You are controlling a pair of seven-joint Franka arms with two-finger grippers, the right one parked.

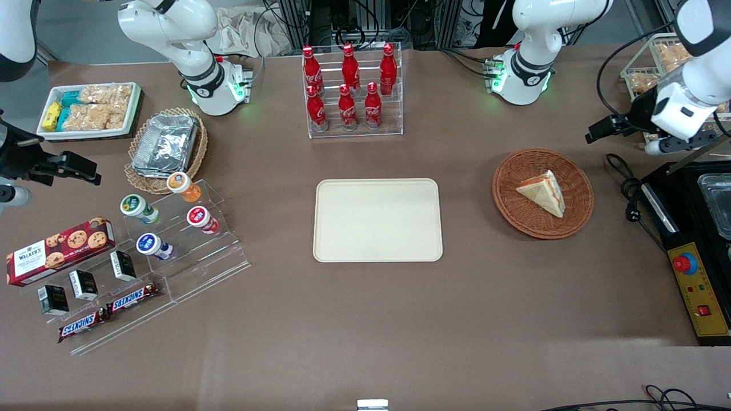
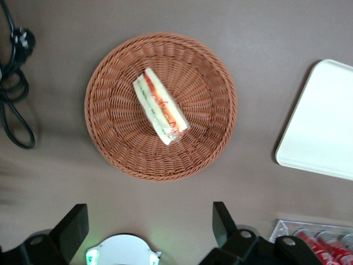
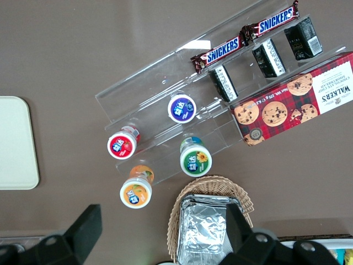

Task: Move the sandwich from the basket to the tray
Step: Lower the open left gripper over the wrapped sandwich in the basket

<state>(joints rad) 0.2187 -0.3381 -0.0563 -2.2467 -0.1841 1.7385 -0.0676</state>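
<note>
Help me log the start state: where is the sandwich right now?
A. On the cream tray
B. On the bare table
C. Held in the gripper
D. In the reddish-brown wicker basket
D: the sandwich lies in the basket; the tray is bare, and the open gripper hovers above the basket, holding nothing.

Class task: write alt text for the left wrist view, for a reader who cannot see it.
A triangular sandwich lies in a round reddish-brown wicker basket on a brown table, seen from above. The gripper hangs over it, jaws open and empty. A cream tray lies beside the basket.
</note>
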